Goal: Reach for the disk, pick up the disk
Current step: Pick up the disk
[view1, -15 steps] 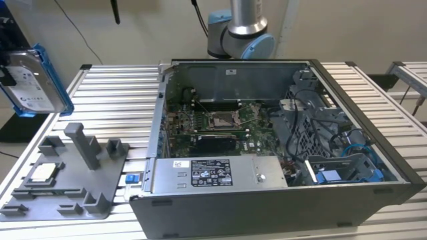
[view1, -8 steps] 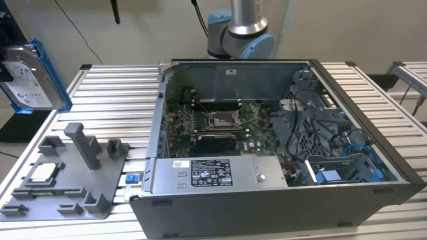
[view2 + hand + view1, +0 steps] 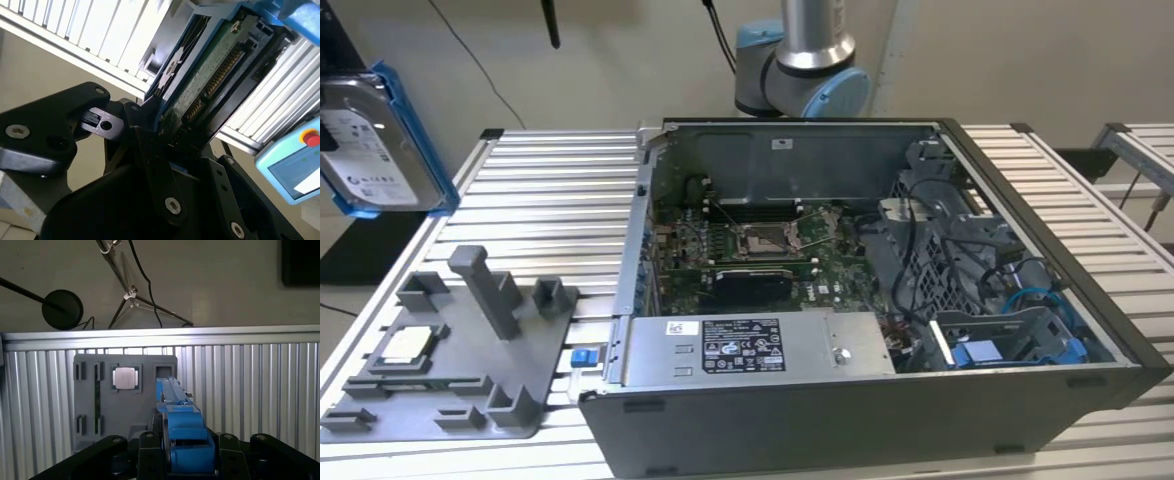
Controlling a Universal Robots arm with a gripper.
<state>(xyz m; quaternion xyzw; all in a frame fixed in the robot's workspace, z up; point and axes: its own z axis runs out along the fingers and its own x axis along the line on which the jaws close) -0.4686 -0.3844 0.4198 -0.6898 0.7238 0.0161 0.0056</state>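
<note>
The reach appears to be over and the pick-up looks done, or all but done. The hand (image 3: 167,142) is clamped on the disk (image 3: 200,85). In the second wrist view its dark fingers (image 3: 145,135) pinch one end of the blue frame, with the green circuit board and its row of contacts running away from them.

In the first wrist view the disk (image 3: 182,437) sits edge-on between the two sides of the hand (image 3: 186,452). It is up in the air over the ribbed metal surface (image 3: 250,390), with the grey stand (image 3: 95,390) and its small pale chip (image 3: 125,378) beyond it.

In the exterior view the disk (image 3: 374,140) hangs high on the exterior view's left, label facing the camera. It is well apart from the open computer case (image 3: 854,430) and clear of the stand (image 3: 454,370).

The grip is on one end only — so a firm, steady hold is what the moment calls for, because a long flat thing held this way could tilt or slip.

Some things stay unclear:
- The disk is cut off at the exterior view's left edge, and the dark shape above it is too cropped to identify.
- The fingers' contact faces are buried behind the frame.
- How high the disk hangs cannot be judged.
</note>
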